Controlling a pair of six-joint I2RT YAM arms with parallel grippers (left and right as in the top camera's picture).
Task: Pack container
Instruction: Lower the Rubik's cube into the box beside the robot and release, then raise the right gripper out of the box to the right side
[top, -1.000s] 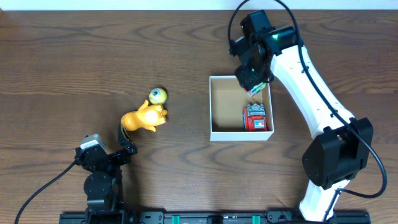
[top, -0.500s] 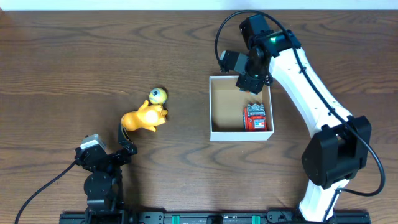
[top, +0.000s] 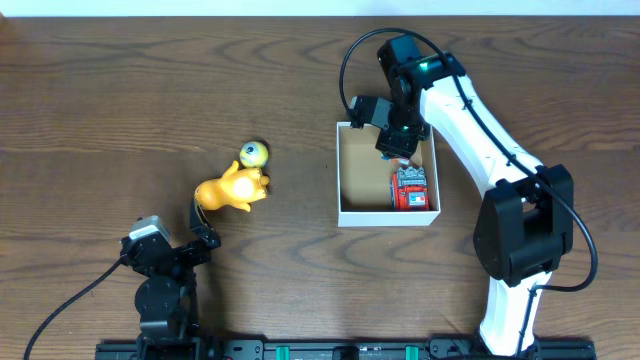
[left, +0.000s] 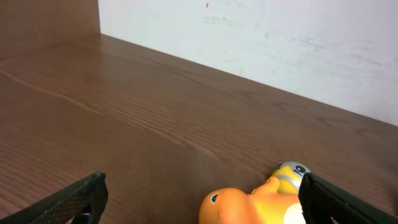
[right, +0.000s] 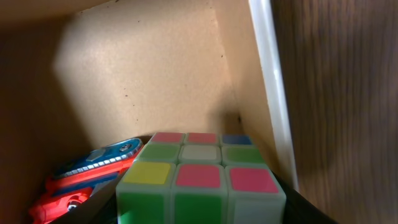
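The container (top: 385, 219) sits right of centre on the bench (top: 100, 100), with a red toy (top: 411, 188) by its right wall. The right gripper (top: 397, 143) blocks the middle of its far side from above, jaws apparently grasping a colour cube (right: 200, 177). The left gripper (top: 195, 228), jaws released wide, faces an orange toy (top: 232, 189).

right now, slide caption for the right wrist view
Cube gripped inside the box, beside a red toy

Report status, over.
Left claw open, idle near orange plastic toy. Right claw gripping multicoloured puzzle cube inside white cardboard box, beside red toy. Nothing blocking.
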